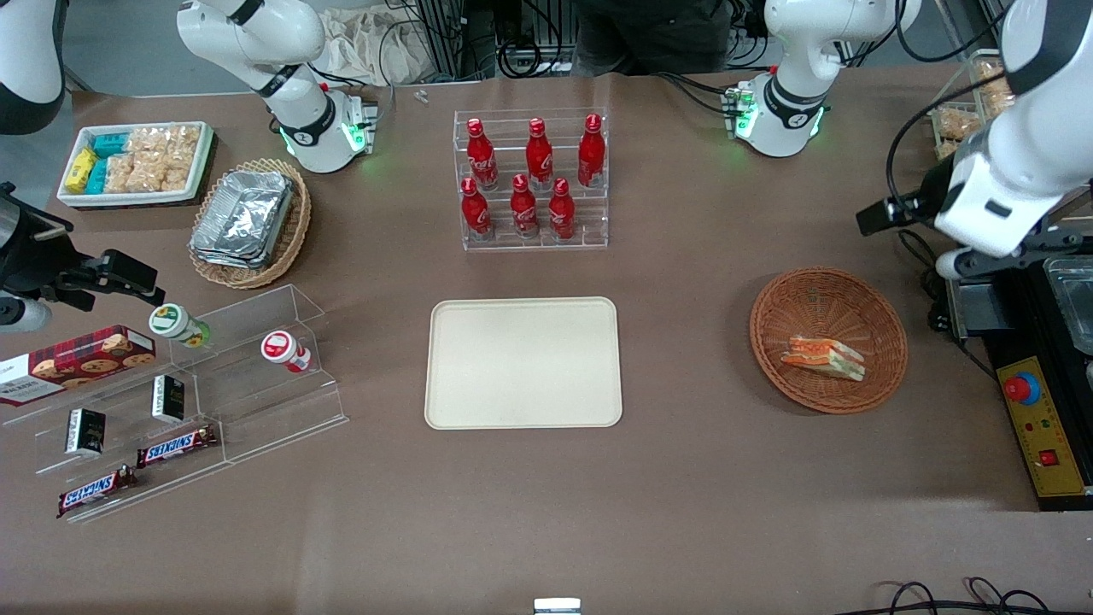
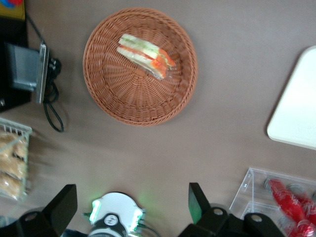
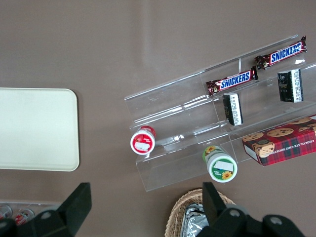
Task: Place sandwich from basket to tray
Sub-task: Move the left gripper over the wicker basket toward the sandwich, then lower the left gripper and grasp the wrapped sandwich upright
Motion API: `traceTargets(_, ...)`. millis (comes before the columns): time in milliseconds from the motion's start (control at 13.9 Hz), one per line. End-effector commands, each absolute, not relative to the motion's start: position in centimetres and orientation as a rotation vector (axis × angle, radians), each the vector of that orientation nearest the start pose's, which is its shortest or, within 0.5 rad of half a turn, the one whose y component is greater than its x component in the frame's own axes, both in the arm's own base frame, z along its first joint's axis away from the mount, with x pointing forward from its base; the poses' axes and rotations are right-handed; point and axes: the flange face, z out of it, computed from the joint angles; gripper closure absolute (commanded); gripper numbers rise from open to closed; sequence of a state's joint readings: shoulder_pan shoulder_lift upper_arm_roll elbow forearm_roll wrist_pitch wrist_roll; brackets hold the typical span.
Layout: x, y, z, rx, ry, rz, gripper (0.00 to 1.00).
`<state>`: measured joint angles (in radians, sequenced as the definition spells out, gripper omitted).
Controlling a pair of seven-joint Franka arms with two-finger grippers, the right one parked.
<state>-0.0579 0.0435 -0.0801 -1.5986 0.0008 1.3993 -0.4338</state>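
The sandwich [image 1: 824,357], a white-bread wedge with orange and green filling, lies in the round reddish-brown wicker basket [image 1: 820,299] toward the working arm's end of the table. The cream tray [image 1: 523,363] lies flat and bare at the table's middle. The left wrist view looks down on the sandwich [image 2: 145,54], the basket [image 2: 133,94] and a corner of the tray [image 2: 298,108]. The left arm's gripper [image 2: 129,205] is open and empty, held high above the table, farther from the front camera than the basket. The tray also shows in the right wrist view [image 3: 34,128].
A clear rack of red bottles [image 1: 531,179] stands farther back than the tray. A yellow control box with a red button [image 1: 1037,427] sits beside the basket at the table's edge. Toward the parked arm's end are a tan basket of foil containers [image 1: 248,222], a white snack bin [image 1: 137,162] and clear snack shelves [image 1: 188,401].
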Motion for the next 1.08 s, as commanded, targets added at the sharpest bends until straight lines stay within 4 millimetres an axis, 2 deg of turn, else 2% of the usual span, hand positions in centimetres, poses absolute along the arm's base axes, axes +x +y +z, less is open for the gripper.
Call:
traceTargets(0, 55.0, -5.9, 53.1, -2.947, -0.734, 0.344, 0.0)
traceTargets(144, 55.4, -5.4, 48.9, -2.904, -0.912, 0.294, 0.0)
traceTargets(289, 56.4, -5.7, 44.4, -2.845, -1.234, 0.123, 0.0)
traceTargets(361, 56.8, -6.2, 41.3, -2.78, -1.372, 0.11, 0.0)
traceTargets(505, 57.9, -7.4, 36.2, -2.657, -1.527, 0.159, 0.0)
traceTargets(722, 58.9, -6.4, 32.0, -2.535, -1.729, 0.156, 0.0)
traceTargets(794, 59.7, -5.4, 30.9, -2.498, -1.818, 0.142, 0.0)
traceTargets(1010, 60.2, -5.1, 29.1, -2.477, -1.868, 0.124, 0.0)
